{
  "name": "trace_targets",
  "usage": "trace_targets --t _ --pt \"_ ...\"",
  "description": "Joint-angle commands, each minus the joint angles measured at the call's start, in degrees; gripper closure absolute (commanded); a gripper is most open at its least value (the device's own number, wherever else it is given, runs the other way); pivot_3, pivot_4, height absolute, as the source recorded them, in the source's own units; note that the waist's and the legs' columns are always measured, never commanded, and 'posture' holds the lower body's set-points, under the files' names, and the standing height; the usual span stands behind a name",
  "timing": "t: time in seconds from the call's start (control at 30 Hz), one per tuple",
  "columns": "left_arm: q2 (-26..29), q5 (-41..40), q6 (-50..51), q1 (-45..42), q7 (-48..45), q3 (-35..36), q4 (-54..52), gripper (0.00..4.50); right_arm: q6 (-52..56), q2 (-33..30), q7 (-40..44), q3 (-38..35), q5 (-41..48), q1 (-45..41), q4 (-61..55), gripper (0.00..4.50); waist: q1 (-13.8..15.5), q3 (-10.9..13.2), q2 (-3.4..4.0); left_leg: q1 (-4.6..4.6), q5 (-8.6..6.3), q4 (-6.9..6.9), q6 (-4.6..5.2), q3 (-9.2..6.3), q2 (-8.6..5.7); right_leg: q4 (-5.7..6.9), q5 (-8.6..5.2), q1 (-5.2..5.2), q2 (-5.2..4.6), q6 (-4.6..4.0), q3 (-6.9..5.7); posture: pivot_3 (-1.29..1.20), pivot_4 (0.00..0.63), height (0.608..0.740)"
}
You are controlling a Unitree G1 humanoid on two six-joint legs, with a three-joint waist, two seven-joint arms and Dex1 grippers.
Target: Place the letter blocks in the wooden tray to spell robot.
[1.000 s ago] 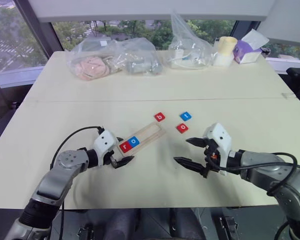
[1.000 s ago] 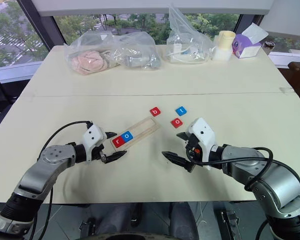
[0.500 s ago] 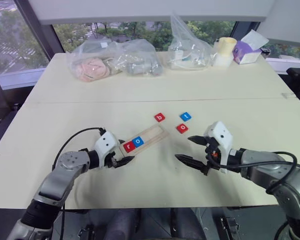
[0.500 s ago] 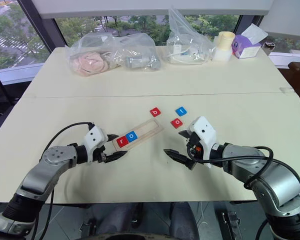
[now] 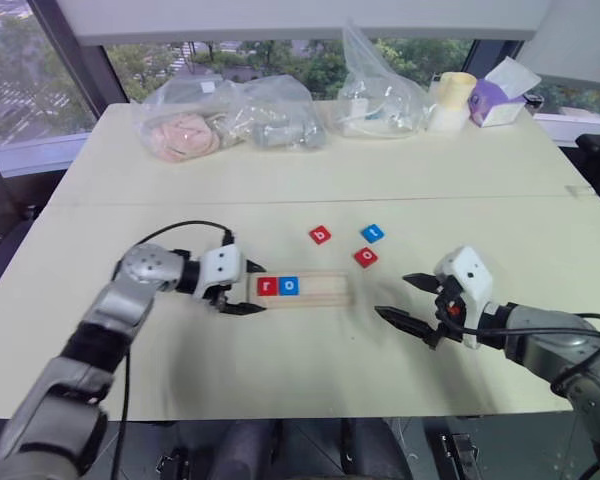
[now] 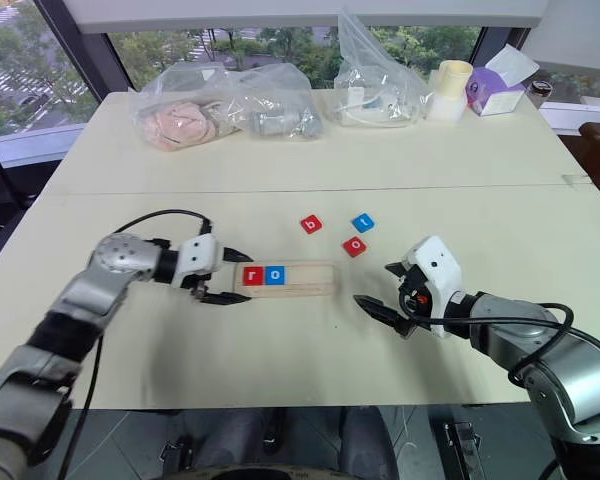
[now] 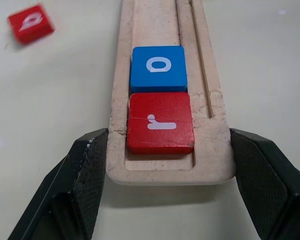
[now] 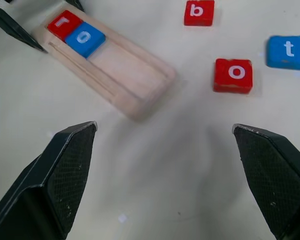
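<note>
Left wrist view: the left tool [image 7: 167, 165] has its two black fingers [image 7: 87, 170] pressed against the long sides of the wooden tray [image 7: 155, 20] at its near end, pinching the tray across its width; the red r block [image 7: 160, 121] sits in the slot at that end, with the blue o block [image 7: 158, 68] touching it on the far side, and the rest of the slot is bare wood.

In the left eye view the left tool [image 5: 242, 288] sits at the tray's [image 5: 325, 288] nine o'clock end; the tray lies level across the surface [image 5: 310, 175], with open room at six o'clock down to the near edge.

At the tray's twelve to one o'clock lie three loose blocks, all apart from one another: the red b block [image 5: 320, 235] furthest left, the red o block [image 5: 365, 257] nearest the tray's right end, and the blue t block [image 5: 372, 233] beyond it at about one o'clock.

The right tool [image 5: 412, 301] hovers at the tray's three o'clock, its fingers spread wide and holding nothing; bare surface lies between it and the tray's right end.

Along the far edge, well apart from the work, stand clear plastic bags [image 5: 230, 118], a pale cup [image 5: 450, 100] and a purple tissue box [image 5: 498, 100].
</note>
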Motion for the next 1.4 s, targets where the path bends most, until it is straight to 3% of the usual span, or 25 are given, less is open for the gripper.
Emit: trace_targets --t 0.03,0.13,0.2,0.23,0.4,0.53,0.77,0.97,1.2,1.4 --pt "-2.8 1.7 -3.2 -3.1 -2.0 -1.3 6.9 1.38 -0.6 0.9 -1.4 -2.2 0.3 1.5 -3.4 0.00 -0.1 0.0 -0.02 0.00 0.00 0.00 0.00 0.00 0.00 0.00 0.02 0.00 0.01 0.06 0.00 0.00 0.150 0.740" --pt "-4.5 1.3 -3.0 -4.1 -3.4 -1.3 9.6 1.38 -0.1 1.9 -3.1 -2.9 0.8 3.0 -5.2 0.00 -0.2 0.0 0.00 0.03 0.00 0.01 0.01 0.00 0.00 0.06 0.09 0.00 0.02 0.21 0.00 0.00 0.150 0.740" --pt "-5.0 0.9 -1.5 -4.2 -3.9 -0.9 10.2 0.34 0.1 2.4 -3.9 -3.2 1.1 3.7 -6.0 0.00 -0.2 0.0 0.00 0.05 0.00 0.03 0.01 -0.01 0.01 0.08 0.09 0.04 0.04 0.22 0.00 0.00 0.150 0.740" --pt "-5.1 0.9 -0.8 -4.2 -4.4 -0.9 10.2 0.05 0.1 2.5 -4.1 -3.3 1.1 3.9 -6.1 0.00 -0.2 0.0 0.00 0.07 0.00 0.07 0.02 -0.02 0.01 0.08 0.08 0.07 0.04 0.20 0.00 0.00 0.150 0.740" --pt "-5.5 1.0 -0.2 -3.8 -2.4 0.7 9.5 0.05 -0.2 3.5 -5.3 -2.5 1.3 1.5 -4.8 0.00 -0.2 0.0 0.00 0.08 0.00 0.10 0.01 -0.02 0.01 0.08 0.07 0.10 0.04 0.17 0.00 0.00 0.150 0.740" --pt "-2.4 -2.4 5.1 -2.7 -2.7 5.0 5.3 0.05 -0.2 8.6 -9.2 0.2 0.6 -9.4 0.5 0.00 -0.8 0.0 -0.03 0.10 0.01 0.13 0.02 -0.03 0.03 0.12 0.10 0.08 0.09 0.17 0.02 0.00 0.150 0.740" --pt "6.5 -10.0 19.8 2.6 -1.4 14.6 -6.7 0.05 -2.6 15.8 -11.4 13.8 -10.5 -29.2 19.8 0.00 -2.0 0.1 -0.10 0.11 0.03 0.00 -0.01 -0.09 0.12 0.38 0.16 -0.14 0.21 0.23 0.04 0.00 0.150 0.740" --pt "7.8 -18.0 34.5 12.7 10.6 25.4 -27.2 0.05 -8.7 26.6 -14.7 24.0 -23.4 -43.8 43.1 0.00 -2.1 0.1 -0.12 0.07 0.05 -0.04 -0.06 0.00 0.08 0.74 0.22 -0.40 0.17 0.34 0.15 0.00 0.150 0.740" --pt "5.5 -25.6 45.6 21.5 23.2 33.8 -42.3 0.05 -12.1 32.2 -13.7 25.0 -28.4 -48.3 52.4 0.00 -1.8 0.1 -0.12 0.05 0.23 -0.12 -0.36 -0.06 0.06 1.00 0.24 -0.60 0.23 0.29 0.22 0.00 0.150 0.740" --pt "5.9 -28.6 48.6 24.3 28.4 37.4 -46.8 0.05 -13.3 35.3 -12.6 26.1 -31.6 -47.7 58.0 0.00 -2.2 0.1 -0.12 0.09 0.30 -0.10 -0.47 -0.07 0.14 1.00 0.26 -0.60 0.52 0.00 0.27 0.00 0.150 0.740"
